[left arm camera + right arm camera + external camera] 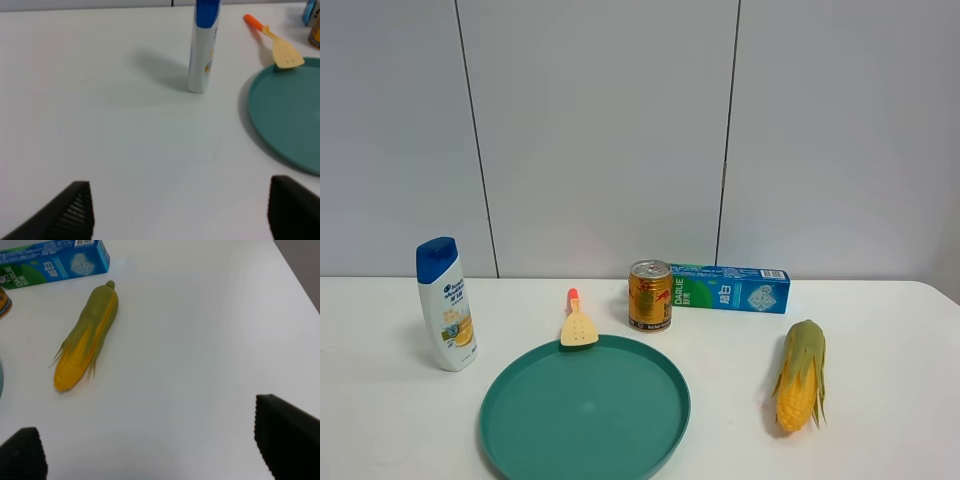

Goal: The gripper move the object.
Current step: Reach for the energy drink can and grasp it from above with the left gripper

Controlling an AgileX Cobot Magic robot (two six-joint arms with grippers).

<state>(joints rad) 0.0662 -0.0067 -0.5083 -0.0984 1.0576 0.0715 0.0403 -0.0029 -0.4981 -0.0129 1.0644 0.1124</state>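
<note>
The small gold can [650,295] with red markings and a silver top stands upright at the back middle of the table, just behind the green plate [520,440] and touching the toothpaste box [730,288]. A sliver of it shows at the edge of the left wrist view [316,35] and of the right wrist view [2,302]. No arm shows in the exterior view. My left gripper [181,202] is open and empty over bare table, well short of the shampoo bottle [202,47]. My right gripper [147,427] is open and empty near the corn cob [87,337].
A white, blue-capped shampoo bottle [446,305] stands at the left. A small yellow spatula [578,325] with an orange handle rests on the plate's far rim. The corn cob [802,375] lies at the right. A grey wall runs behind the table.
</note>
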